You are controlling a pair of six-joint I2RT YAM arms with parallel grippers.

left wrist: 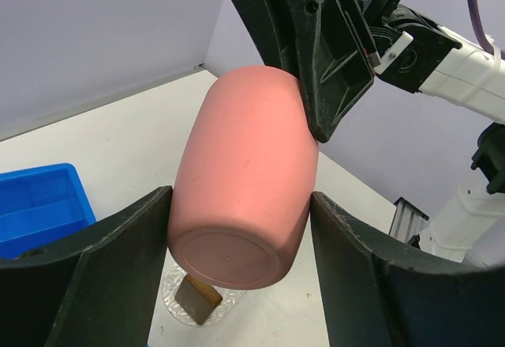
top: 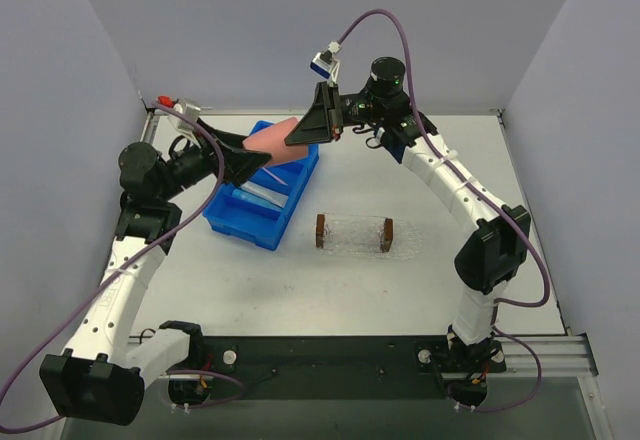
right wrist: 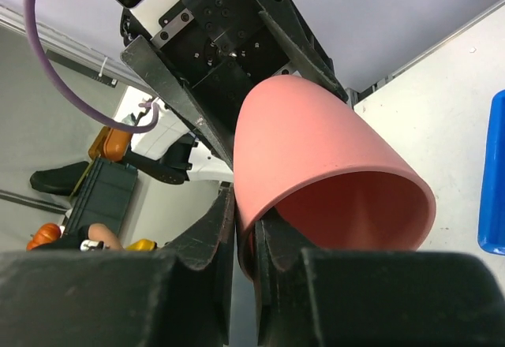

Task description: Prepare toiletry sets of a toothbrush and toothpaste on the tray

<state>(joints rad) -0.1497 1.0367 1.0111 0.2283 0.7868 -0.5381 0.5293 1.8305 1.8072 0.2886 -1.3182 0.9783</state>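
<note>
**Cup** (left wrist: pixel 245 181): showing plain matt salmon pink inside and out, carrying no pattern.
**Bin** (top: pixel 262 200): showing bright blue, with slim contents (top: pixel 262 192) looking pale whitish.
**Tray** (top: pixel 355 233): appearing clear and glinting with fine speckle, a brown block (top: pixel 321 230) marking each short end.
**Left pincer** (top: pixel 262 155) and **right pincer** (right wrist: pixel 245 213): both showing black.
**Arms** (top: pixel 445 180): white links alternating with black joints, purple cables (top: pixel 375 15) trailing.
**Tabletop** (top: pixel 350 290): showing off-white.
**Walls** (top: pixel 250 20): appearing pale lilac-grey.
</note>
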